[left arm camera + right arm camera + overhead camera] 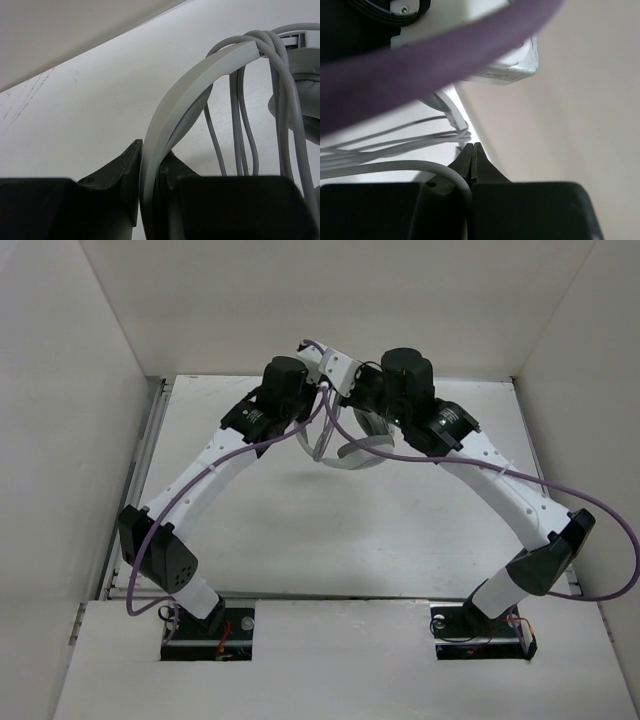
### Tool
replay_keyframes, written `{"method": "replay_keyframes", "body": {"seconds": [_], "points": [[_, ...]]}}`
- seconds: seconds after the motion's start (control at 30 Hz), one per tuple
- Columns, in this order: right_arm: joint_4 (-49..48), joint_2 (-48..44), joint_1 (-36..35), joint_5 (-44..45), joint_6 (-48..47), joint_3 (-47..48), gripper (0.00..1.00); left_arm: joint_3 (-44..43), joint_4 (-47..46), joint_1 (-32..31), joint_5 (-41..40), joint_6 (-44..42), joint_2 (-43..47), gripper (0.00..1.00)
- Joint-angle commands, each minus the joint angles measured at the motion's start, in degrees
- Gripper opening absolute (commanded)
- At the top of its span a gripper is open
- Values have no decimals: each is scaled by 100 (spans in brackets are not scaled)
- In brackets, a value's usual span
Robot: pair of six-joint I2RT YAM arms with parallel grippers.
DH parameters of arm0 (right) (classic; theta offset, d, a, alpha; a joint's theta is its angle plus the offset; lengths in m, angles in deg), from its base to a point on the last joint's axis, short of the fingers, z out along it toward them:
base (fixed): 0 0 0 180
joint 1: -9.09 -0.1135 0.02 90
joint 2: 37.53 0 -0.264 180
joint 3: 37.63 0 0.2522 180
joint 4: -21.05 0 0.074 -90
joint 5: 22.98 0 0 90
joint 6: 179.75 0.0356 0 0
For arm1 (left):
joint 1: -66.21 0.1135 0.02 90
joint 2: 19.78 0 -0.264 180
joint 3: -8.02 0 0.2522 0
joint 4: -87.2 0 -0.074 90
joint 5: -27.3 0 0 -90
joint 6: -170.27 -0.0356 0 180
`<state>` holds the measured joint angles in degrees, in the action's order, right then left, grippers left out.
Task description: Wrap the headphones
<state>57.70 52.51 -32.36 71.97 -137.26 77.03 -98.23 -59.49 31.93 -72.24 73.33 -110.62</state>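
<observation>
Headphones (360, 455) upper centre of top view: light, stiff headband (185, 95), floppy cable (274, 52). Left end effector (150, 165) clamps the headband, the best hold. Right end effector (473, 150) pinched closed by the cable strands; grip unclear.

I work inside a white box; the table (300, 540) fills the middle of the top view, matt and evenly lit, with soft shadow near its centre; a plain left wall (60, 440), back wall (330, 300) and right wall (600, 390) close it in; a metal rail (135, 480) runs down the table's left edge; a pale board (340, 660) lies across the bottom; in my left wrist view, faint scuffs (30, 97) mark the table at the left.
</observation>
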Motion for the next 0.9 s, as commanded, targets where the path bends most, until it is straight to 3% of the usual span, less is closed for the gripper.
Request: {"method": "replay_keyframes", "body": {"seconds": [0.0, 0.1, 0.53, 0.87], "points": [[83, -4, 36, -635, 953, 465, 0, -199, -268, 58, 259, 290, 480, 0], [136, 14, 28, -820, 1112, 474, 0, -208, -233, 84, 321, 290, 489, 0], [127, 119, 458, -618, -65, 518, 1, 90, 31, 23, 840, 140, 753, 0], [724, 5, 819, -1154, -145, 571, 15, 126, 154, -118, 1086, 114, 841, 0]]}}
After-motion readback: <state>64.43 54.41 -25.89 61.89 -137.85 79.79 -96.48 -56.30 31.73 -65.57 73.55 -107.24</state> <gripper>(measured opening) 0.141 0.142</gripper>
